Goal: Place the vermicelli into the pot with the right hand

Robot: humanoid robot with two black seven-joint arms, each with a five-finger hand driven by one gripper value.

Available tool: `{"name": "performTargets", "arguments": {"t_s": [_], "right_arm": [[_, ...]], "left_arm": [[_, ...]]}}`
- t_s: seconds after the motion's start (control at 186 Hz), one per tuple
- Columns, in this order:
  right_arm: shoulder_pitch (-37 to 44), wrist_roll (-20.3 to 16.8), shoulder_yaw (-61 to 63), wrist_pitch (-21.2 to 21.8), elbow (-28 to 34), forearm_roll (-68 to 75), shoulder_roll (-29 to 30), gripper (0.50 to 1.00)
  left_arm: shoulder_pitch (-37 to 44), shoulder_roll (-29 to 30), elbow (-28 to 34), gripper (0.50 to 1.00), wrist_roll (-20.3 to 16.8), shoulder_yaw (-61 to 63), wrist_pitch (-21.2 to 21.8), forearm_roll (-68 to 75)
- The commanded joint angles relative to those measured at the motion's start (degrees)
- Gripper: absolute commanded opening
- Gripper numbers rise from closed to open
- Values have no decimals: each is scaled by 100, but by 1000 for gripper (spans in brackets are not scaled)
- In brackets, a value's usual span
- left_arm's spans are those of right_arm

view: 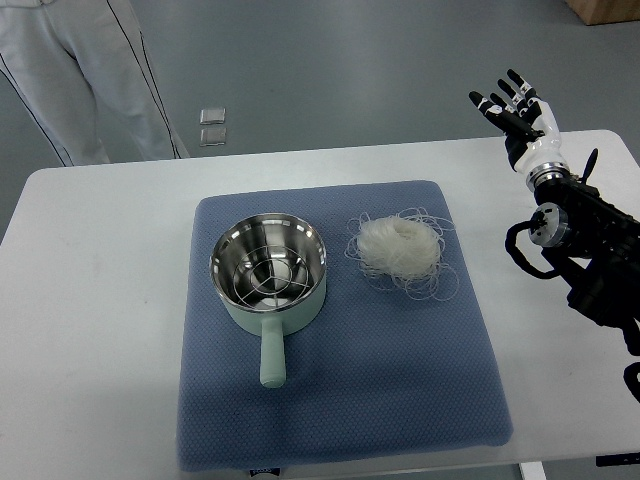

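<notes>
Surface: white worktop (100,300) with rounded corners, grey floor beyond it; a blue quilted mat (340,400) covers its middle.
Pot: pale green pot (268,272) with a steel inside sits on the mat's left half, its handle pointing toward the near edge; a wire rack lies inside it.
Vermicelli: loose whitish nest of vermicelli (400,250) on the mat just right of the pot, apart from it, stray strands looping outward.
Right arm: black jointed arm comes in from the right edge, over the worktop's right side, well apart from the vermicelli.
Right hand: right hand (517,112) raised at the far right corner, fingers spread and pointing away, holding nothing.
Writing: a small dark tag at the mat's near edge, too small to read.
Far side: a person's legs in light grey trousers (95,75) stand at the far left; two small square floor plates (212,126) lie near them.
</notes>
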Motion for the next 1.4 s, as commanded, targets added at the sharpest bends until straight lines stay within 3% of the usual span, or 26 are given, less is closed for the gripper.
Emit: {"name": "performTargets", "arguments": {"t_s": [0.0, 0.247, 0.493, 0.982, 1.395], "right_arm": [[-7, -13, -36, 6, 6, 0, -11, 901], [19, -48, -185, 85, 270, -228, -389, 901], [134, -48, -466, 112, 718, -2250, -556, 903], [564, 4, -1020, 1641, 1500, -5852, -1382, 901], [1259, 189, -1881, 2080, 2335, -7927, -1831, 901]], "left_arm": [[0, 0, 0, 1000, 0, 0, 0, 1], [0, 0, 0, 1000, 0, 0, 0, 1], [0, 0, 0, 1000, 0, -9, 0, 1], [0, 0, 0, 1000, 0, -9, 0, 1], [0, 0, 0, 1000, 0, -9, 0, 1]]}}
